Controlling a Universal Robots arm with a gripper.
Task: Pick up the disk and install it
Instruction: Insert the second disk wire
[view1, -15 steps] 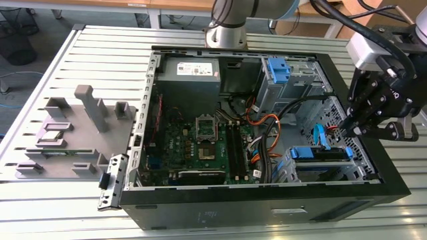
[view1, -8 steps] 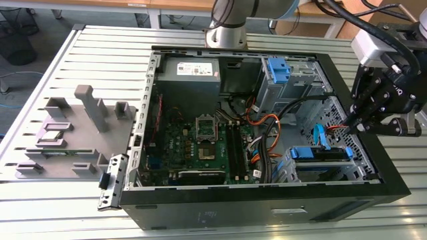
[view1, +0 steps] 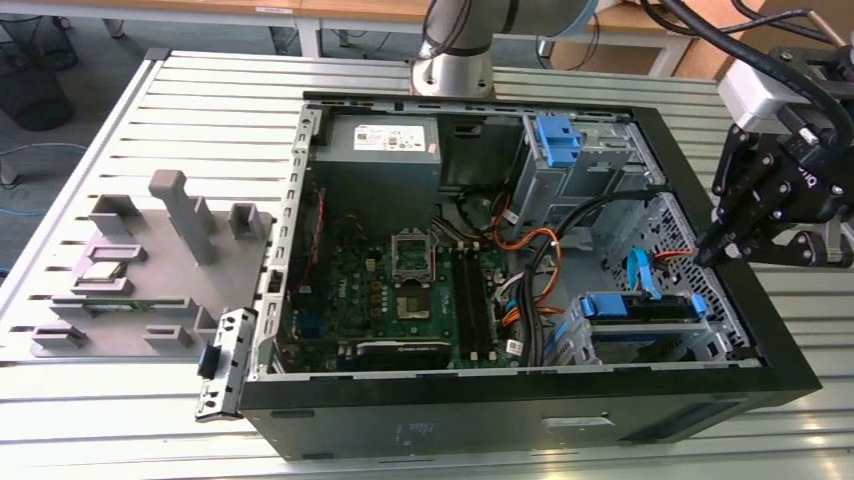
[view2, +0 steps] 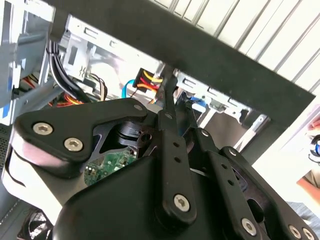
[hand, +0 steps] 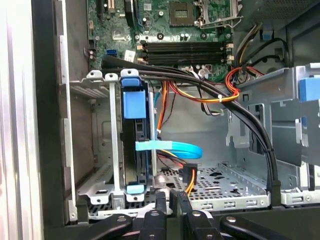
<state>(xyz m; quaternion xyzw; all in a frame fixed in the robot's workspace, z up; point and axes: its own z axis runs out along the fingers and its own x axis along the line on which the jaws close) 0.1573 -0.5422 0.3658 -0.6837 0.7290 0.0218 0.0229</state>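
Slatted metal bench (view1: 561, 85) carried open computer case (view1: 534, 400). Disk (hand: 134, 145) with blue rails sat edge-on in drive cage (hand: 112, 150) near case front; seating looked complete or nearly so. Gripper (view1: 714, 250) hovered above case's side wall, fingers (hand: 160, 205) slightly open, holding nothing. Cable connection status: cannot tell.

A robotics laboratory or test workshop. An opened desktop computer case (view1: 534, 400) lies on a slotted aluminium-profile table (view1: 200, 90), with the robot arm's base (view1: 451, 60) bolted at the table's far edge. A grey fixture tray (view1: 147, 260) holding spare parts sits on the exterior view's left. Wooden desks (view1: 374, 10) and floor cables (view1: 27, 160) lie beyond.
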